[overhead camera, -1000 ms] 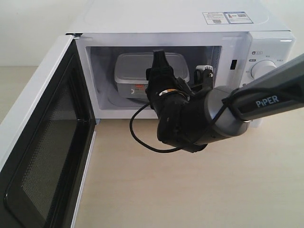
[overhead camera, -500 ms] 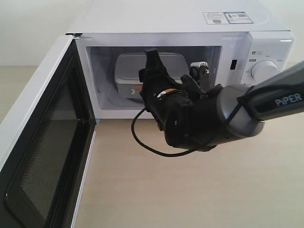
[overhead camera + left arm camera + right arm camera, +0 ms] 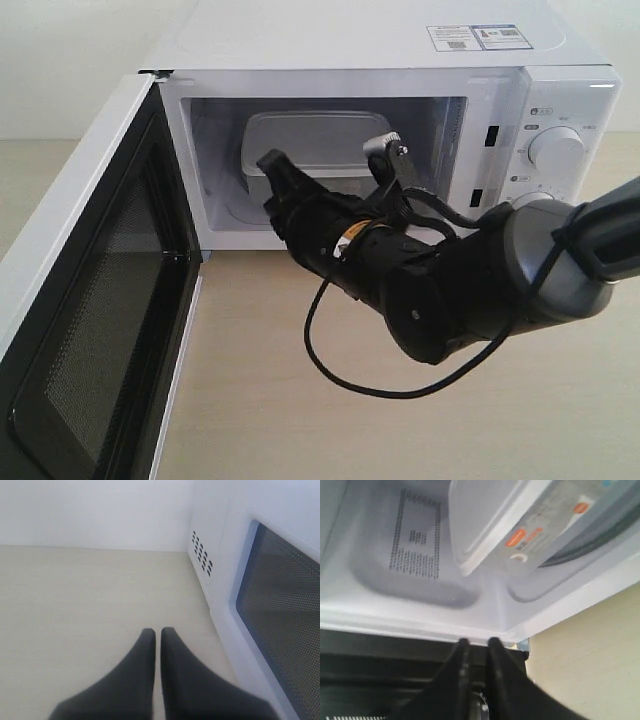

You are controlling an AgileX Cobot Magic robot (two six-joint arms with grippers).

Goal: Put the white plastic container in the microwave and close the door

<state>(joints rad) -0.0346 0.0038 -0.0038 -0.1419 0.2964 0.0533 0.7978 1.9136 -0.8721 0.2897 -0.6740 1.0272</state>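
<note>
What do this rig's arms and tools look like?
The right arm is grey with a black wrist, a loose black cable and a small orange-and-white sticker. Its tool has two tapered black fingers, as does the left tool.

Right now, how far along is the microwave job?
Done: the white plastic container sits inside the microwave. In hand: nothing; the right gripper holds nothing, jaws nearly together, by the cavity's front edge. Left: the door stands wide open and needs closing.
</note>
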